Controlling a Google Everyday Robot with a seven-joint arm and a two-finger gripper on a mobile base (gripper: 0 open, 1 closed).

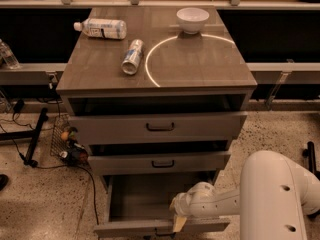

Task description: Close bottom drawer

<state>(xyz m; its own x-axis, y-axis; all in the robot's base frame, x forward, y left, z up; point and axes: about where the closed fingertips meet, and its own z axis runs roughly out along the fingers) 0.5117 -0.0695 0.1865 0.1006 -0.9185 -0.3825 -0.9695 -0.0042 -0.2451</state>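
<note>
The bottom drawer [135, 204] stands pulled far out at the base of the grey wood-grain cabinet, its plain grey interior showing. Its front panel [130, 228] runs along the bottom edge of the view. My gripper [178, 218] reaches in from the right on the white arm [270, 194] and rests at the drawer's front panel, right of its middle, with a yellowish fingertip [178, 223] against the panel's top edge.
The top drawer [160, 126] and the middle drawer [162, 162] stand slightly pulled out above. On the cabinet top lie a plastic bottle [100, 28], a can [132, 57] and a white bowl [192, 19]. Cables and a wire basket [67, 144] sit on the floor at left.
</note>
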